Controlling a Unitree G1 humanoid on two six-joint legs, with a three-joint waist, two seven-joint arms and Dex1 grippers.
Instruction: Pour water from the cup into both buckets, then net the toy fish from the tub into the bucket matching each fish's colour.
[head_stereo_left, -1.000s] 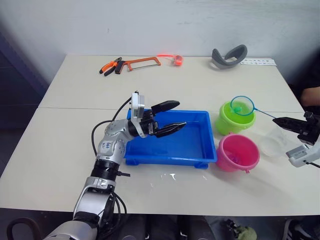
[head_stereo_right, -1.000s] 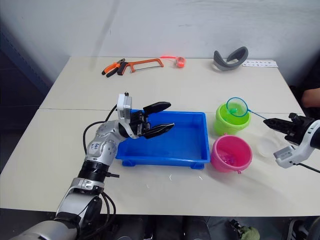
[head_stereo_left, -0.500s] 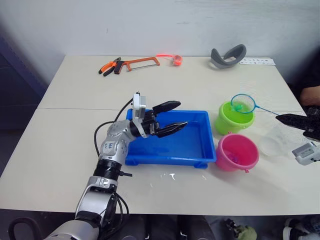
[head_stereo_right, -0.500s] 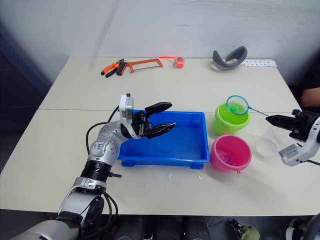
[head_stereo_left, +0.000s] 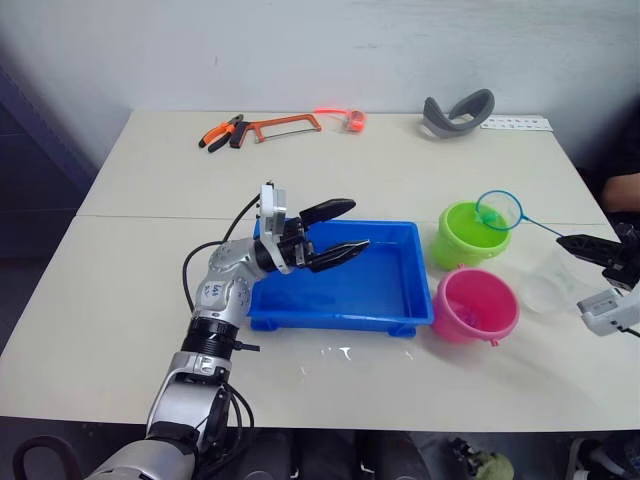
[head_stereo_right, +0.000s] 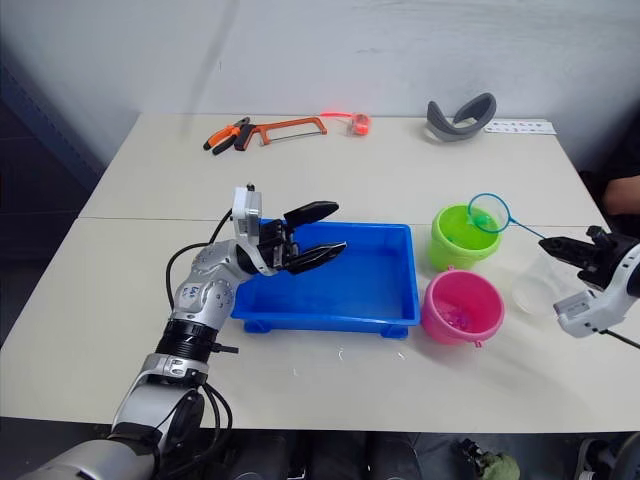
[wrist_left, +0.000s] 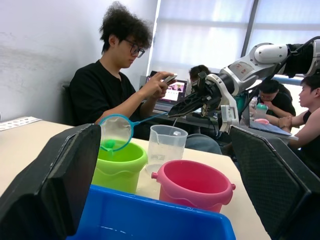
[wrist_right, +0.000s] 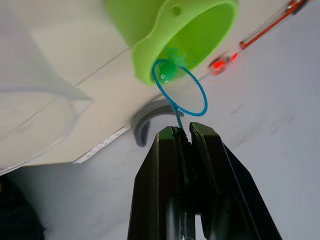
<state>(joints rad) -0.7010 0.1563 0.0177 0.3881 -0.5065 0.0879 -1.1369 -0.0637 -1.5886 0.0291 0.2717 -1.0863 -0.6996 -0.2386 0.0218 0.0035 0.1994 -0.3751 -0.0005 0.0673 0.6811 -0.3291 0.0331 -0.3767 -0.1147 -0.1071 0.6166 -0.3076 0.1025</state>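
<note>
Net hoop: hanging over the far right rim of the green bucket (head_stereo_left: 468, 232), the net (head_stereo_left: 498, 211) carrying a small green fish (wrist_right: 168, 71) in its mesh, just above the bucket mouth.
Handle axis: running from the hoop down and toward the robot's right, thin stick ending between the fingers of the right claw (wrist_right: 182, 137).
Right claw: pinched together on the stick, sitting well to the right of both buckets, beside the clear cup (head_stereo_right: 543, 283).
Left claw (head_stereo_left: 338, 232): fingers spread apart, holding nothing, hovering over the near left part of the blue tub (head_stereo_left: 400, 315).
Nearer arm: right arm, the one already reaching the green bucket through the net; left arm well apart from it, across the tub.
Key relation: hoop lying off the bucket's centre, toward its far right edge; tipping the fish in probably needing the hoop brought back left over the opening.
Pink bucket (head_stereo_left: 476, 305): standing on the surface just in front of the green one, touching the tub's right end or nearly so.
Change from a second ago: hoop sliding from over the bucket's middle out toward its right rim, right claw drawing back to the right; left claw barely shifting.
</note>
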